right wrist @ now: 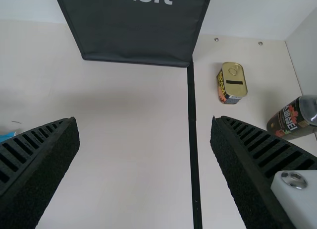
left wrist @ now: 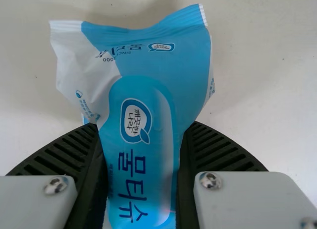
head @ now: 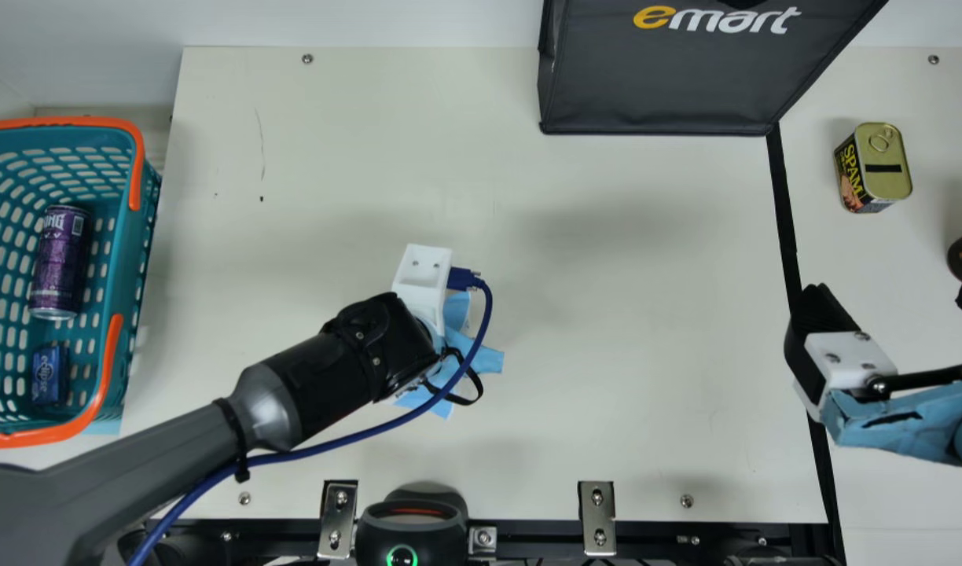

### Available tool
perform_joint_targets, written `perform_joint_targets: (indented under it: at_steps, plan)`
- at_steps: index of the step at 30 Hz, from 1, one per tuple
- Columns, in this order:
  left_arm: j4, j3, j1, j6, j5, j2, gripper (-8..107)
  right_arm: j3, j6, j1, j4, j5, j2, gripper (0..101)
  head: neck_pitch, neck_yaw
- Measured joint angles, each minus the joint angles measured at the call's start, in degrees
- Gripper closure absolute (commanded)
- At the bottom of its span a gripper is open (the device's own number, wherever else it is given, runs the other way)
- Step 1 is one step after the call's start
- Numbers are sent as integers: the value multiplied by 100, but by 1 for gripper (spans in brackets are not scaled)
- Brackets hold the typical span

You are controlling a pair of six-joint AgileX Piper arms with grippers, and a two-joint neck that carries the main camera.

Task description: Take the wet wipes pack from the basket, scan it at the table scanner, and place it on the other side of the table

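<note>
Over the middle of the table my left gripper [head: 442, 338] holds the blue and white wet wipes pack [head: 489, 360], which is mostly hidden under the wrist. The left wrist view has the wipes pack [left wrist: 143, 90] squeezed between the ribbed fingers of the left gripper [left wrist: 141, 164]. My right gripper [head: 894, 303] is over the right part, past the black line, its fingers spread wide. In the right wrist view nothing is between the fingers of the right gripper [right wrist: 143, 140]. The scanner [head: 413, 527] stands at the table's near edge.
The teal basket [head: 127, 314] at the left holds a purple can [head: 59, 259] and a small blue pack [head: 50, 376]. A black bag [head: 654, 86] stands at the back. Beyond the black line are a canned meat tin [head: 874, 167] and a dark jar [right wrist: 297, 117].
</note>
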Motion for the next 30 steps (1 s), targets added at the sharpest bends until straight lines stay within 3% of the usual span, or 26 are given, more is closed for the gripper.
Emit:
perform_joint_targets:
  at_steps: [30]
  plan:
    - [735,-118,-122,-1044,302,-231,107,0,0,0,0,0,0,6,-9,0]
